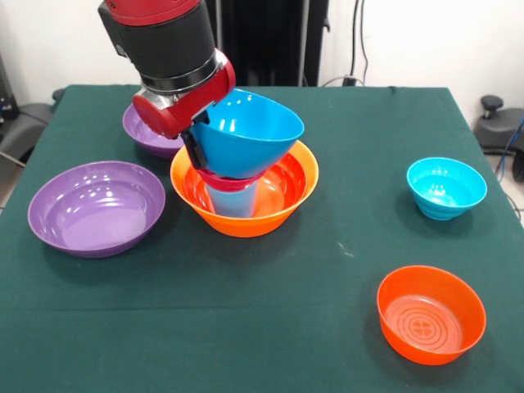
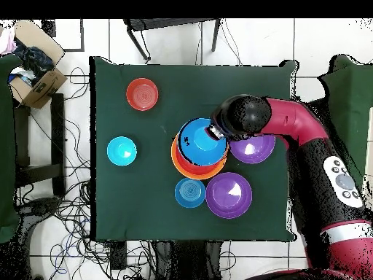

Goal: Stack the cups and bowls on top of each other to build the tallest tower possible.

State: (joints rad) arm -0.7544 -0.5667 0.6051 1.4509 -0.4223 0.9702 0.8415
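- The arm (image 1: 168, 49) leans in over the middle of the table (image 1: 270, 319), and its gripper (image 1: 195, 149) is clamped on the rim of a blue bowl (image 1: 246, 131), holding it tilted, mouth up.
- That bowl sits on top of the tower: a big orange bowl (image 1: 286, 201) as base, a light blue cup (image 1: 232, 199) standing inside it, and a thin red rim (image 1: 221, 178) showing between cup and blue bowl.
- From above, the blue bowl covers most of the orange one, with the gripper at its edge on the arm's side.
- I'd say the step in hand is setting the blue bowl onto the pile; whether it rests fully on the cup I can't tell.
- Loose on the cloth: a large purple bowl (image 1: 97, 207), a second purple bowl (image 1: 147, 131) half hidden behind the arm, a cyan bowl (image 1: 446, 188) and a red-orange bowl (image 1: 431, 313), the last two well apart from the tower.
- The overhead view shows one more small blue bowl (image 2: 190, 192) just beside the large purple one.
- Next, I'd guess, the bowl needs levelling and centring on the cup before the jaws let go; tilted as it is, it looks likely to slide off.
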